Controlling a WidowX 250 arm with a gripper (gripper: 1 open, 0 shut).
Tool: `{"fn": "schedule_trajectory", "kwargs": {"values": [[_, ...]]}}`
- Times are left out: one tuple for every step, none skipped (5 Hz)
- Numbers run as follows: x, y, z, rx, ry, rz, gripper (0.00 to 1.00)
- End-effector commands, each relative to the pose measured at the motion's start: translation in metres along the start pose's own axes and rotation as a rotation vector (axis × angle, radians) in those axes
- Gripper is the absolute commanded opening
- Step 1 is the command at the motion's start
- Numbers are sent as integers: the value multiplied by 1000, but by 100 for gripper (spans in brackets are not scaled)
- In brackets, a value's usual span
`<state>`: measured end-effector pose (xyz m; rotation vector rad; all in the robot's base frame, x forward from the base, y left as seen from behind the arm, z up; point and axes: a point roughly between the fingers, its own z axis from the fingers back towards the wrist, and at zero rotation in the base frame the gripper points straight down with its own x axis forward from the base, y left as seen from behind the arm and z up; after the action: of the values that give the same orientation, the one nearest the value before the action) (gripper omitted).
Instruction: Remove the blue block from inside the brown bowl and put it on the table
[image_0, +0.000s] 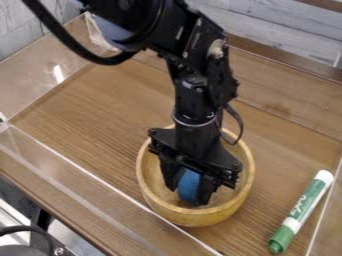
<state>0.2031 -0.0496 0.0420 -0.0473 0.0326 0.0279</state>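
Wood-grain table (94, 115) | pincer (191, 190): partly open, around blue block (190, 186), inside bowl (156, 200)

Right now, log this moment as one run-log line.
tool: lowered into bowl, around block | blue block: inside brown bowl | grip: cannot confirm | green-and-white marker: on table, beside bowl

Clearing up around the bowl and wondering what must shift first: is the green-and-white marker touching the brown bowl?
Apart: in the camera view, bare tabletop shows between the marker and the bowl.
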Motion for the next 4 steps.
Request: {"fn": "schedule_trajectory", "kwargs": {"values": [[9,-2,10,8,-32,1,100],[9,-2,10,10,-33,0,0],[9,-2,12,15,-33,7,100],[10,-2,12,15,-35,7,0]]}}
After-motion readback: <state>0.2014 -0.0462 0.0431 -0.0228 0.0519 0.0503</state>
